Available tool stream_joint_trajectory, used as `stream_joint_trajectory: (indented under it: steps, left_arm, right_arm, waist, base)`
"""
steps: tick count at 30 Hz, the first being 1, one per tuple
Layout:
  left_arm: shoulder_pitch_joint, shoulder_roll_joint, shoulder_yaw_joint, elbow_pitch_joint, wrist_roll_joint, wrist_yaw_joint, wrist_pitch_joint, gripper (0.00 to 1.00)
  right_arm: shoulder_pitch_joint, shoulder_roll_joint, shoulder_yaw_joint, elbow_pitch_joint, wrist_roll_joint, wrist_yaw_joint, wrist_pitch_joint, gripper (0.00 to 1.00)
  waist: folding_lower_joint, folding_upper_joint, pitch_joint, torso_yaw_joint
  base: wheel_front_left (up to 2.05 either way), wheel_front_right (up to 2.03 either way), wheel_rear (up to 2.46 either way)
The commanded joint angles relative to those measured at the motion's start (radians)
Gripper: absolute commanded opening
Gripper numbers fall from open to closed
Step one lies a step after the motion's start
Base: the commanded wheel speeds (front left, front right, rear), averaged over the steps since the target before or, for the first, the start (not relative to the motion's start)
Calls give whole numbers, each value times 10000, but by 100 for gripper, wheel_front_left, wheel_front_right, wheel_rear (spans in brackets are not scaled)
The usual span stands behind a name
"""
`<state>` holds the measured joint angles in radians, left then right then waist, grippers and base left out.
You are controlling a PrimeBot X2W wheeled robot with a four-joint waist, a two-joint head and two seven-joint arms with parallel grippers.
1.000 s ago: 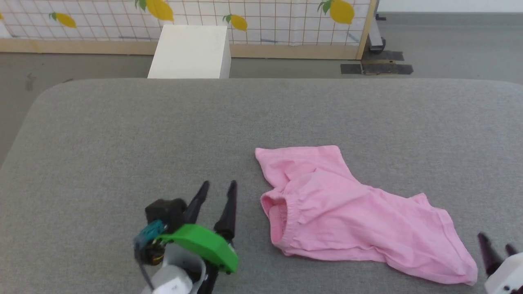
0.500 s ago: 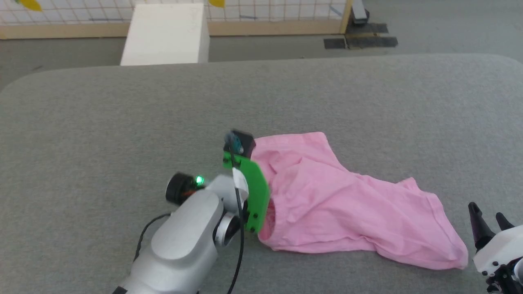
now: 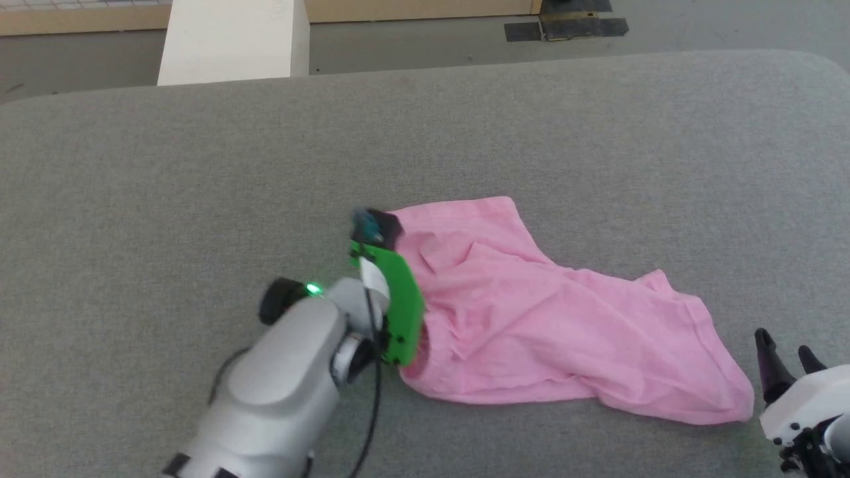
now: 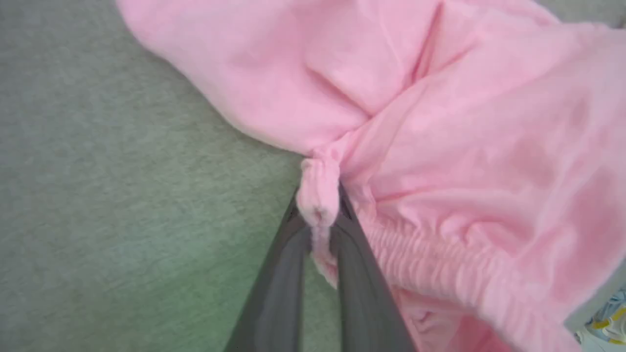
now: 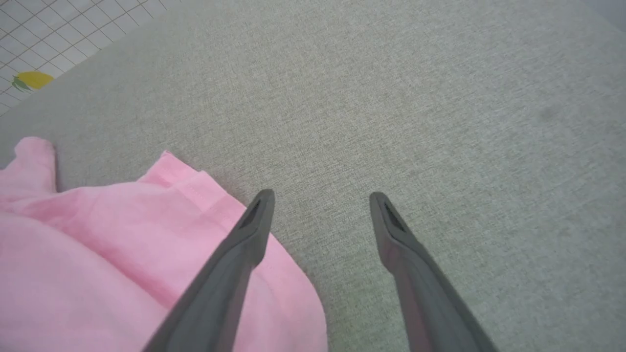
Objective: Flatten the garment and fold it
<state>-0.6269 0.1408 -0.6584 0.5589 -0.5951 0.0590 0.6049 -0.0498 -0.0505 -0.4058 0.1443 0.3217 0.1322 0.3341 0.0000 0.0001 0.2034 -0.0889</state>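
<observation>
The garment (image 3: 551,318), wrinkled pink shorts, lies crumpled on the grey cloth-covered table (image 3: 199,166), right of centre. Seen from the left wrist, my left gripper (image 4: 320,208) is shut on a bunched bit of the garment's (image 4: 464,122) gathered waistband. From the head, the green wrist plate (image 3: 398,305) of that arm sits against the garment's left edge and hides the fingers. My right gripper (image 3: 783,345) stands open just right of the garment's right end. Its fingers (image 5: 249,234) hover beside the pink hem (image 5: 98,244), holding nothing.
A white box (image 3: 232,40) stands on the floor beyond the table's far edge. Dark tape patches (image 3: 564,26) mark the floor at the back. The table's rounded far right corner (image 3: 817,63) is in view.
The camera has tilted down. My left arm swung from the front left over to the garment's waistband edge, and its gripper closed on the fabric. The right gripper stayed open by the right end.
</observation>
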Motion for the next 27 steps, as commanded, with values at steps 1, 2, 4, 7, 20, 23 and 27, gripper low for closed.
stream_joint_trajectory:
  steps: [1,2,4,7,20,23,27]
  left_arm:
    - [-390,408,226,123,128,185,-290,0]
    - [-687,584,421,118,230,295,-621,0]
    - [-1212,922,756,225,371,481,-1058,0]
    - [-1877,1304,1256,433,478,727,-1794,0]
    - [-1375,1398,2868,982,-445,344,-5742,100]
    - [-564,1458,3028,257,-319,175,-7407,100]
    - [1040,1460,3357,-1041,-165,235,-8554,100]
  right_arm:
    - [-258,3,96,40,33,-15,-86,100]
    - [-298,3,164,60,31,-15,-111,100]
    - [-384,3,306,80,32,-15,-146,100]
    - [-498,3,485,84,7,-15,-196,100]
    - [-200,3,885,-27,-15,-15,-358,100]
    - [55,3,974,-202,-19,-15,-362,100]
    - [435,3,1147,-488,63,-15,-295,100]
  waist:
    - [0,-1,37,8]
    - [0,-1,66,2]
    - [0,-1,133,-56]
    - [0,-1,228,-163]
    - [0,-1,-356,306]
    - [0,-1,-652,568]
    - [0,-1,-1002,871]
  base:
    - [0,0,0]
    - [0,0,0]
    - [0,0,0]
    - [0,0,0]
    - [0,0,0]
    - [0,0,0]
    - [0,0,0]
